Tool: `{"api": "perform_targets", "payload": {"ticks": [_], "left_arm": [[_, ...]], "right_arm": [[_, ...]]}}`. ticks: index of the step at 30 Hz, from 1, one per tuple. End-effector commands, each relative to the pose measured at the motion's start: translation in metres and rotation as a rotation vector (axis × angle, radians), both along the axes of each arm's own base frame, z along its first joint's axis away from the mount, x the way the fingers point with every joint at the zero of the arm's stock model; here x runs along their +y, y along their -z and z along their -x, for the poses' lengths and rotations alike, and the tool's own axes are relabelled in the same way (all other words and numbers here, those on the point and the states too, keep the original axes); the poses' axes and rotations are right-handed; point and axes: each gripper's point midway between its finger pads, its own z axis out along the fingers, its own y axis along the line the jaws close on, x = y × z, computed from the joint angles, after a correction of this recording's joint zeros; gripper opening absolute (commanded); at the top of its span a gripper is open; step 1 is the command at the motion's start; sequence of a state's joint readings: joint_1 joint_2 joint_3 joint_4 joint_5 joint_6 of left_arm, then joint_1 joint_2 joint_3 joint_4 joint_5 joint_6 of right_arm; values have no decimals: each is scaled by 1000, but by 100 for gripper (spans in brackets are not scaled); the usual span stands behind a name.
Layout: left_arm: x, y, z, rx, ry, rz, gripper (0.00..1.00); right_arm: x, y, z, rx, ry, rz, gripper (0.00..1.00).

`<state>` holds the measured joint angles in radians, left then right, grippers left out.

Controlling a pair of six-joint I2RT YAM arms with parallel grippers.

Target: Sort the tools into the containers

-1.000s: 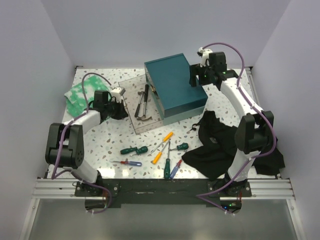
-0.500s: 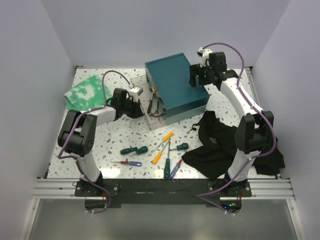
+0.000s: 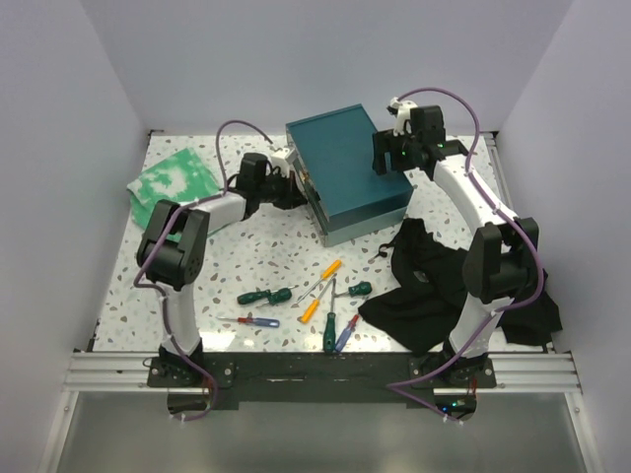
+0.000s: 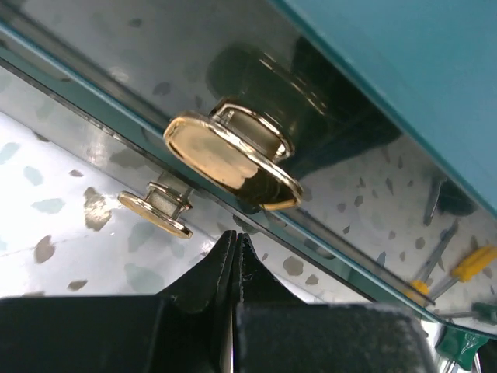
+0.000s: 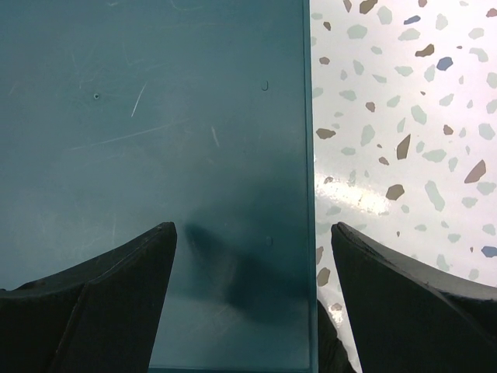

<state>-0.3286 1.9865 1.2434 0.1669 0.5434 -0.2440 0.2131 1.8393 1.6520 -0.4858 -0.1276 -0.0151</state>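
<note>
Left gripper (image 4: 234,239): jaws together, possibly pinching clear box (image 4: 93,116) wall, left of teal box (image 3: 345,163) | hammer (image 4: 225,151) inside clear box | right gripper (image 5: 252,233): wide open, empty, over teal box | screwdrivers (image 3: 260,296) before teal box

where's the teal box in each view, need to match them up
top external: teal box, back centre
left wrist: teal box, top right corner, only part of it in frame
right wrist: teal box, fills the left two thirds
shared landmark: speckled tabletop, seen in all three
</note>
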Motion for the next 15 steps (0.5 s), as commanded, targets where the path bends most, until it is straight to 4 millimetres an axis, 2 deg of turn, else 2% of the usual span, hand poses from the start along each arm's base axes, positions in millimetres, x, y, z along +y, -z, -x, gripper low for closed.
{"api": "perform_targets", "payload": {"ticks": [1,6,8,9,10,11,12,14,15], "left_arm": [[-24,-12,-9,-36,63,79,4],[-20,-17,0,-42,68,82,6],[-15,-43,3,-113,74,109,8],[-9,-41,9,-101,66,110,13],[-4,-54,10,-118,56,113,15],[0,-54,14,-88,47,104,18],[9,-69,13,-106,28,106,20],[20,-82,15,-110,0,102,23],[27,-90,15,-126,-13,105,28]], "right_arm": [[8,-10,0,-26,-21,-30,85],[8,-11,0,-28,-24,-31,85],[8,-11,0,-28,-23,-30,85],[9,-10,1,-28,-23,-32,85],[9,-10,0,-26,-23,-31,85],[9,-10,1,-25,-24,-30,85],[8,-10,1,-25,-22,-31,85],[8,-11,0,-27,-23,-30,85],[8,-12,0,-30,-23,-31,85]]}}
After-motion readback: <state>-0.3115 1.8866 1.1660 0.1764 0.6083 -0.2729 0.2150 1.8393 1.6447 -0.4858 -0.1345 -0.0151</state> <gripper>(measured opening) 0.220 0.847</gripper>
